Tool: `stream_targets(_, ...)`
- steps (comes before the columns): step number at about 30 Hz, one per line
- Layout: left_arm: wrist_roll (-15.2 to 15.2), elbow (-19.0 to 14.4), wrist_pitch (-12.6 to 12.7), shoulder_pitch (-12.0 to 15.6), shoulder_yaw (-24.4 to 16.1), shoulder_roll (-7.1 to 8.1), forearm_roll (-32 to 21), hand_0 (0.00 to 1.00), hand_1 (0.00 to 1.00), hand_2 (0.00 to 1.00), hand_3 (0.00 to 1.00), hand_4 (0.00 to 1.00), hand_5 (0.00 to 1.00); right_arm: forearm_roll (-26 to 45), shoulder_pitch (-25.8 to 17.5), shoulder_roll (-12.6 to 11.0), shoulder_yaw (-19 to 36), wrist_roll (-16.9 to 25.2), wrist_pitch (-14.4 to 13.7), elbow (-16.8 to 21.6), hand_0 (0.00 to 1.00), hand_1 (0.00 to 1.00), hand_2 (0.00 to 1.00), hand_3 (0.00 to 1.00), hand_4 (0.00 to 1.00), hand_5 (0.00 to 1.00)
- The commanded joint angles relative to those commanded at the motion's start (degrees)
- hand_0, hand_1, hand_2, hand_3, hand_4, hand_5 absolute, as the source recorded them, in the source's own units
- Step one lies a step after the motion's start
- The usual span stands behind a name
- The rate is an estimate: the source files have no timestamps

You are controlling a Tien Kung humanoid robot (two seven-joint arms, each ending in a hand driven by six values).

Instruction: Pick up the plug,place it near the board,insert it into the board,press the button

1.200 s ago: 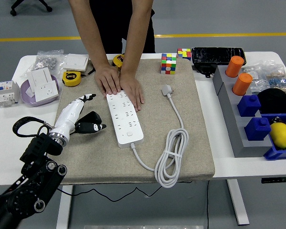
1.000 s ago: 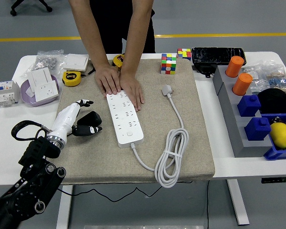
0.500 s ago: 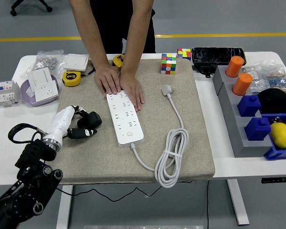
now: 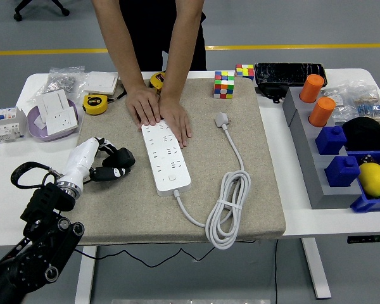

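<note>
Grey floor with a yellow line runs behind the white table (image 4: 291, 221), and a beige mat (image 4: 253, 126) covers its middle, presumably to stop the parts from sliding. On the mat I see the white board (image 4: 166, 155) lying lengthwise, its far end pinned under both of the person's hands (image 4: 159, 113), I judge to keep it from shifting when the plug goes in. My left hand (image 4: 104, 164) sits just left of the board, fingers curled and holding nothing, well apart from the plug. The cord (image 4: 227, 212) lies bundled at the near right of the mat, and the plug (image 4: 222, 118) lies flat at the mat's far right, untouched, so the pick-up is not yet done. My right hand is out of view.
</note>
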Motion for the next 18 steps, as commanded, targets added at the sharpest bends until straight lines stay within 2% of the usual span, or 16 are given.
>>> stream_targets(5, 0.05, 0.03, -0.07, -0.28, 0.0, 0.11, 0.56, 0.656, 0.624, 0.423, 0.383, 0.649, 0.357, 0.04, -0.03, -0.05, 0.16, 0.02, -0.06, 0.0, 0.998, 0.934, 0.858, 0.851, 0.998, 0.998)
stream_targets(6, 0.11, 0.03, -0.17, -0.31, 0.0, 0.14, 0.72, 0.629, 0.571, 0.387, 0.32, 0.556, 0.366, 0.1, -0.03, -0.06, 0.17, 0.05, -0.09, 0.0, 0.998, 0.933, 0.858, 0.852, 0.998, 0.998)
stream_targets(11, 0.42, -0.43, -0.85, -0.54, 0.46, 0.45, 0.98, 0.629, 0.571, 0.387, 0.32, 0.556, 0.366, 0.24, 0.09, -0.17, 0.22, 0.1, -0.2, 0.0, 0.998, 0.933, 0.858, 0.852, 0.998, 0.998)
stream_targets(12, 0.39, -0.9, -0.76, -0.69, 0.68, 0.61, 0.9, 0.614, 0.53, 0.372, 0.309, 0.496, 0.33, 0.34, 0.13, -0.21, 0.15, 0.15, -0.23, 0.0, 0.998, 0.933, 0.858, 0.852, 0.998, 0.998)
stream_targets(18, -0.11, -2.59, -0.04, -2.07, 2.93, 1.93, -0.79, 0.61, 0.524, 0.367, 0.308, 0.489, 0.309, 0.15, 0.16, -0.19, 0.46, 0.08, -0.23, 0.0, 0.998, 0.933, 0.858, 0.852, 0.998, 0.998)
